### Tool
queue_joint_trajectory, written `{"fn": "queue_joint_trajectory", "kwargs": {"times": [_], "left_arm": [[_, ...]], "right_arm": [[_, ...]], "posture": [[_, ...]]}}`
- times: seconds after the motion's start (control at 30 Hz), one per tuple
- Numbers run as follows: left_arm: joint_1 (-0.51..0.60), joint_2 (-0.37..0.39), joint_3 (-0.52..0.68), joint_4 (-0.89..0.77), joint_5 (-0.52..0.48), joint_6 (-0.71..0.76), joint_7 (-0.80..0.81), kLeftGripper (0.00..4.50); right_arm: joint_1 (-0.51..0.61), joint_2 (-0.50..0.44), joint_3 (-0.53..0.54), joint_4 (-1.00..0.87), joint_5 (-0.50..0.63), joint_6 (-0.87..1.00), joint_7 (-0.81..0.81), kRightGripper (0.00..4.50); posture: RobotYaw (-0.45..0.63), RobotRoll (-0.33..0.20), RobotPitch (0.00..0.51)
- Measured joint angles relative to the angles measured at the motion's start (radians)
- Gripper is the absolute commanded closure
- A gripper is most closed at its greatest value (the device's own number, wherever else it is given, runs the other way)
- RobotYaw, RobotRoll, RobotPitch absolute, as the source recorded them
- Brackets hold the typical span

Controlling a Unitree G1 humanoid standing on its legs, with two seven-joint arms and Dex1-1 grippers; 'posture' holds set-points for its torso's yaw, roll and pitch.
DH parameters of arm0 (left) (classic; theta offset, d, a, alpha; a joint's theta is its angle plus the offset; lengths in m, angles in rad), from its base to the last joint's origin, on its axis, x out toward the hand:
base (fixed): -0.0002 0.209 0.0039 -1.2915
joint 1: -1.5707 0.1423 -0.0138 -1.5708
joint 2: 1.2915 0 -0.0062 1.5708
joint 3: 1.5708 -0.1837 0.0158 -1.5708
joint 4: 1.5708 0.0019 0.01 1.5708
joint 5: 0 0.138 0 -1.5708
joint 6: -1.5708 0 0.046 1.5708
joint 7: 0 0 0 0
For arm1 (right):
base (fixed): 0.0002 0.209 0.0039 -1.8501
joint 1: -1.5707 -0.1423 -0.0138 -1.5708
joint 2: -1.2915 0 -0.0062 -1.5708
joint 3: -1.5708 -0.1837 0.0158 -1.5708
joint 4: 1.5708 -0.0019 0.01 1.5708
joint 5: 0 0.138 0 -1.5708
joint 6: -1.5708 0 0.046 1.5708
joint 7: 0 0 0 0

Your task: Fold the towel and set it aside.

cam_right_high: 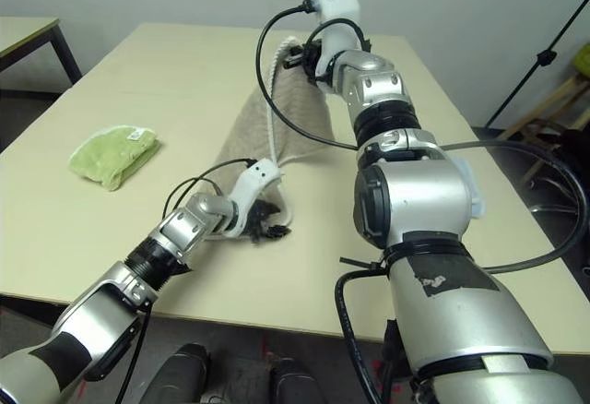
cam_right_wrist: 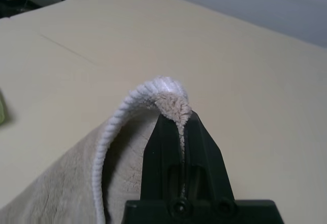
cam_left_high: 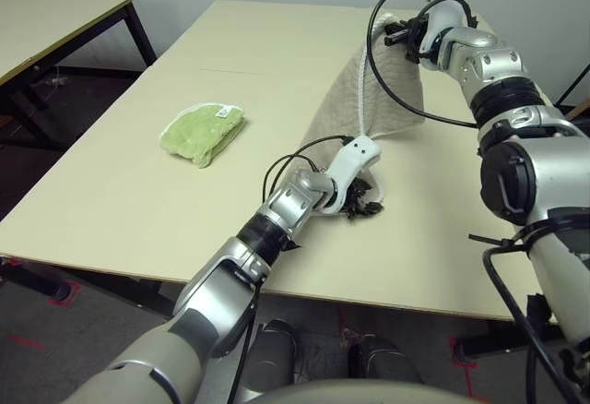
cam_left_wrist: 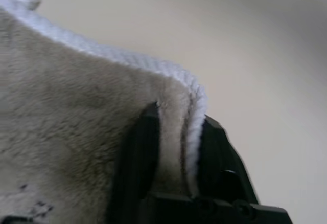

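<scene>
Nearest the head camera, the left claw (cam_left_high: 358, 203) sits low over the pale wooden worktop (cam_left_high: 120, 210), its two black fingers (cam_left_wrist: 140, 157) closing on the near corner of the beige-tan terry towel with white stitched edging (cam_left_high: 355, 109). In its wrist view the white hem runs between the fingers, but the pinch is not yet taken, and it spans only a shallow margin of cloth. Dark embroidery shows just beside that corner.

At about one o'clock from the left claw and well above the worktop, the right claw (cam_left_high: 404, 33) is clamped tight on the far corner; the hem curls over its tips in the right wrist view. Between the two, the towel hangs as a slanted, bunched sheet, with its lower part resting on the worktop near the middle-right.

Well apart, at about nine o'clock from the left claw, lies a small lime-green cloth with a white label (cam_left_high: 203, 133), clear of the work.

The step in hand seems to be securing both corners before the fold. To do it well, I would confirm the left pinch holds both hem and pile before lifting, then raise it level with the right claw so the edge pulls straight. Keeping light tension should let the bunched body hang flat; a jerk could slip the shallow left grip.
</scene>
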Motion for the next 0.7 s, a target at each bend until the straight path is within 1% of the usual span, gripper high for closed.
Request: {"fn": "queue_joint_trajectory", "kwargs": {"times": [0.07, 0.13, 0.23, 0.3, 0.37, 0.43, 0.5, 0.57, 0.63, 0.7], "left_arm": [[0.025, 0.038, 0.015, -0.055, -0.002, 0.022, -0.02, 4.48], [0.053, 0.074, 0.034, -0.133, -0.021, 0.074, -0.04, 4.48], [0.099, 0.138, 0.138, -0.325, -0.117, 0.224, -0.076, 4.48], [0.107, 0.191, 0.221, -0.434, -0.195, 0.291, -0.107, 4.48], [0.106, 0.225, 0.315, -0.515, -0.28, 0.379, -0.122, 4.48], [0.098, 0.277, 0.381, -0.542, -0.346, 0.45, -0.139, 4.48], [0.083, 0.354, 0.43, -0.527, -0.388, 0.497, -0.168, 4.48], [0.032, 0.43, 0.471, -0.43, -0.399, 0.493, -0.195, 4.48], [-0.023, 0.465, 0.489, -0.325, -0.389, 0.448, -0.202, 4.48], [-0.098, 0.476, 0.489, -0.174, -0.364, 0.359, -0.205, 4.48]], "right_arm": [[0.032, -0.015, 0.005, -0.016, 0.0, 0.015, 0.032, 4.5], [0.066, -0.032, 0.011, -0.044, 0.0, 0.032, 0.069, 4.5], [0.154, -0.087, 0.033, -0.12, 0.001, 0.086, 0.183, 4.5], [0.227, -0.126, 0.059, -0.185, 0.005, 0.155, 0.29, 4.5], [0.311, -0.177, 0.106, -0.287, 0.011, 0.243, 0.438, 4.5], [0.375, -0.23, 0.155, -0.366, 0.01, 0.3, 0.556, 4.5], [0.417, -0.289, 0.198, -0.403, 0.004, 0.321, 0.65, 4.5], [0.424, -0.327, 0.211, -0.382, -0.006, 0.31, 0.692, 4.5], [0.413, -0.329, 0.218, -0.328, -0.02, 0.277, 0.68, 4.5], [0.383, -0.314, 0.228, -0.238, -0.045, 0.221, 0.622, 4.5]], "posture": [[0.14, 0.0, 0.064], [0.14, 0.0, 0.063], [0.16, 0.0, 0.066], [0.16, 0.0, 0.067], [0.16, 0.0, 0.068], [0.16, 0.0, 0.066], [0.16, 0.0, 0.064], [0.16, 0.0, 0.061], [0.15, 0.0, 0.06], [0.15, 0.0, 0.06]]}}
